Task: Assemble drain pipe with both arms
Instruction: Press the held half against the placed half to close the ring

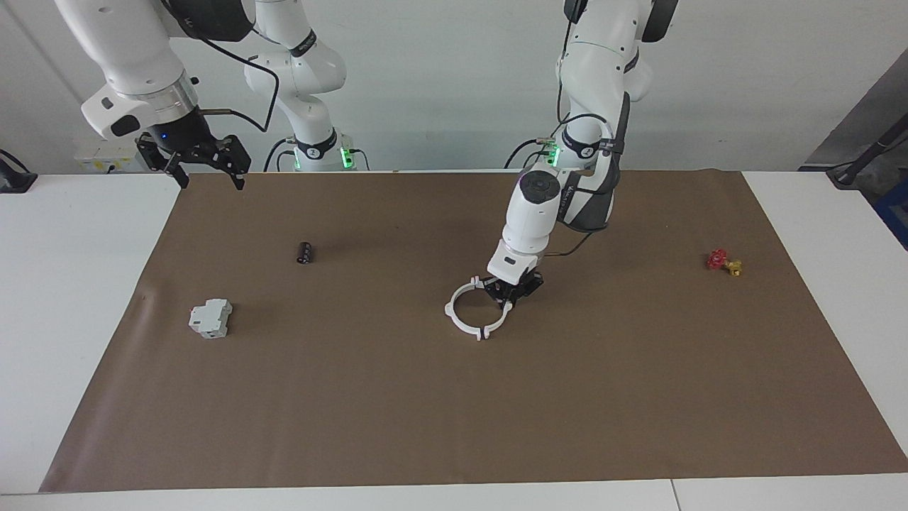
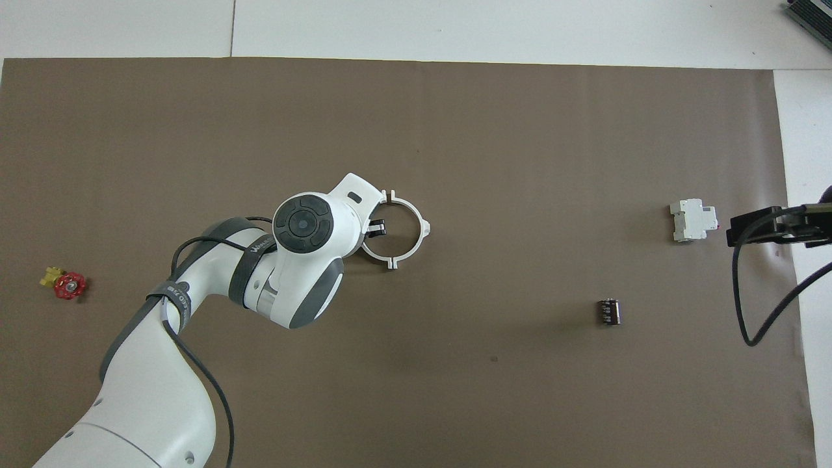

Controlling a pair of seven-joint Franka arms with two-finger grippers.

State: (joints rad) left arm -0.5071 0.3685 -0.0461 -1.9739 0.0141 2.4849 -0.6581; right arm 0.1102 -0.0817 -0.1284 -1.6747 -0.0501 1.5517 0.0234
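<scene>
Our left end effector (image 1: 512,289) is down at the drain pipe (image 1: 477,312) mid-worktop, fingers seemingly pinching the ring's rim; we should press gently, keeping both halves flat. The right end effector (image 1: 206,157) waits, spread wide.

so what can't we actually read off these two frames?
- Left tool grip on the ring: overhead, the wrist covers it; facing view, too small to tell.
- Whether the ring halves are latched: joints too small, both views.
- Right tool: overhead, cut off at the edge.
- Black cylinder: markings too small.
</scene>
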